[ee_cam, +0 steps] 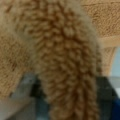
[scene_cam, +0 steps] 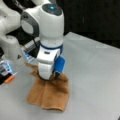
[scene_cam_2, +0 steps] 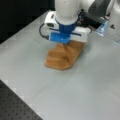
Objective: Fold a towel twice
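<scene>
The towel (scene_cam: 50,93) is an orange-brown terry cloth lying bunched on the grey table (scene_cam: 95,75) in both front views. Its upper part is drawn up into a peak, and the rest slopes down to the table like a tent (scene_cam_2: 61,56). The gripper (scene_cam: 53,75) points straight down at that peak and is shut on the towel, its fingertips buried in the cloth (scene_cam_2: 65,43). In the wrist view a thick fold of fuzzy towel (ee_cam: 67,55) hangs right in front of the camera and hides most of the fingers.
The arm's white base (scene_cam: 10,47) stands at a front view's left, with a small orange object (scene_cam: 10,79) and blue-white items (scene_cam: 5,67) beside it. A black perforated board (scene_cam_2: 15,107) borders the table at a front view's bottom left.
</scene>
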